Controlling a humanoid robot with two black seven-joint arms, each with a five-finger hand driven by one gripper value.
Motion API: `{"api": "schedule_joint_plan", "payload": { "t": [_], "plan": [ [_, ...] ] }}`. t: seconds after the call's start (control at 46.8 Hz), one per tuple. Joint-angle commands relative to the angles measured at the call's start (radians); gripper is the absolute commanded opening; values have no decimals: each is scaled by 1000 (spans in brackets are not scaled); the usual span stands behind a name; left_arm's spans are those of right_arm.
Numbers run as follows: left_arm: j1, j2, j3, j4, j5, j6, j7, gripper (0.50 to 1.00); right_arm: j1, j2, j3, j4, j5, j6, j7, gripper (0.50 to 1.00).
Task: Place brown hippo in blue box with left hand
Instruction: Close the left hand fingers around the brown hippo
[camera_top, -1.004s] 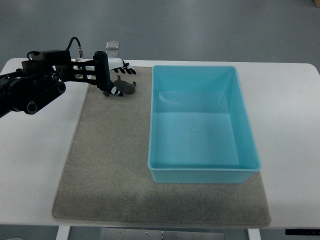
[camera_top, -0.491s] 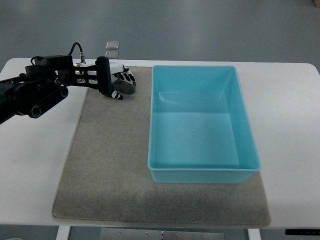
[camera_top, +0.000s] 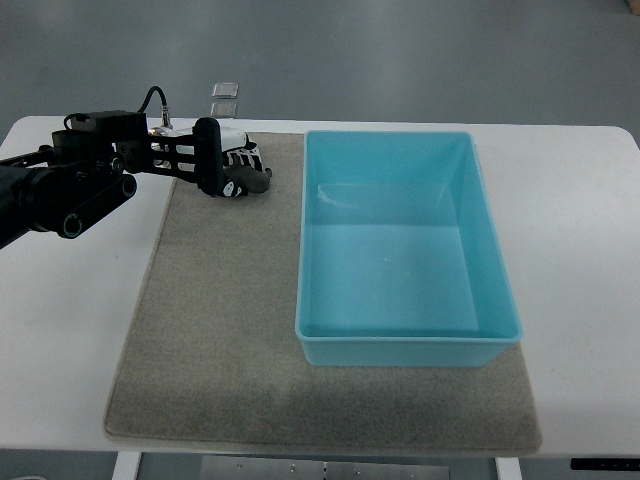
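Observation:
The brown hippo is a small dark toy at the far left corner of the grey mat. My left hand comes in from the left edge and its fingers are curled around the hippo, which shows only partly between them. The blue box is an open, empty rectangular bin on the mat, to the right of the hand. The right arm does not show.
The white table carries the mat and box. A small clear square object lies beyond the table's far edge, behind the hand. My left forearm stretches over the table's far left.
My left hand has moved right onto the hippo and its fingers have closed around it. The hippo, free on the mat a second ago, is now largely covered by the fingers.

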Motion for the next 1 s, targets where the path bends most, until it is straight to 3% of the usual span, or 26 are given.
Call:
{"api": "schedule_joint_plan", "payload": {
  "t": [0.0, 0.256, 0.385, 0.983],
  "plan": [
    [-2, 0, -2, -1, -2, 0, 0, 559, 0, 0, 0, 0, -1, 0, 0, 936],
    [-2, 0, -2, -4, -3, 0, 0, 557, 0, 0, 0, 0, -1, 0, 0, 936],
    [-2, 0, -3, -6, -5, 0, 0, 500, 0, 0, 0, 0, 0, 0, 0, 936],
    [-3, 8, -15, -12, -26, 2, 0, 500, 0, 0, 0, 0, 0, 0, 0, 936]
  ]
}}
